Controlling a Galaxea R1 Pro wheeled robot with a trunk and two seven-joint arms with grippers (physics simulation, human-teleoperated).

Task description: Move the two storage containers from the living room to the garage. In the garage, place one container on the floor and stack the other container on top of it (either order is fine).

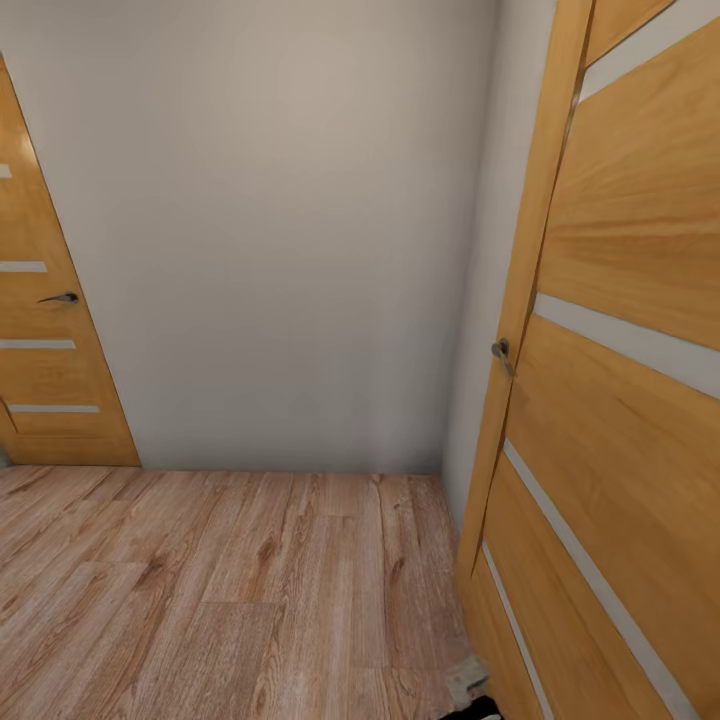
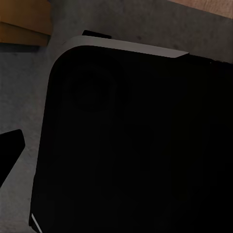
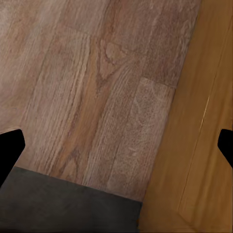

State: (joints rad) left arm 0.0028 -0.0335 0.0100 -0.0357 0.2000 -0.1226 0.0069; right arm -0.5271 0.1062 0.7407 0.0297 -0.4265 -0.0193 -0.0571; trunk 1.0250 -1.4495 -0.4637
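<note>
The storage containers are out of view. I face a hallway corner with a light wood-plank floor (image 1: 230, 580) and a pale wall (image 1: 280, 230). In the right wrist view my right gripper (image 3: 116, 145) is open, its black fingertips (image 3: 9, 150) far apart over the planks with nothing between them. In the left wrist view my left gripper (image 2: 116, 145) hangs over the robot's black base (image 2: 136, 145). One black fingertip (image 2: 9, 150) shows at the frame's edge, set wide, and nothing is held.
An open wooden door (image 1: 620, 400) with pale stripes and a metal handle (image 1: 502, 352) stands close on my right. A closed matching door (image 1: 45, 330) is at the left. A dark grey rough surface (image 3: 63, 204) borders the planks beside the door's foot (image 3: 194, 145).
</note>
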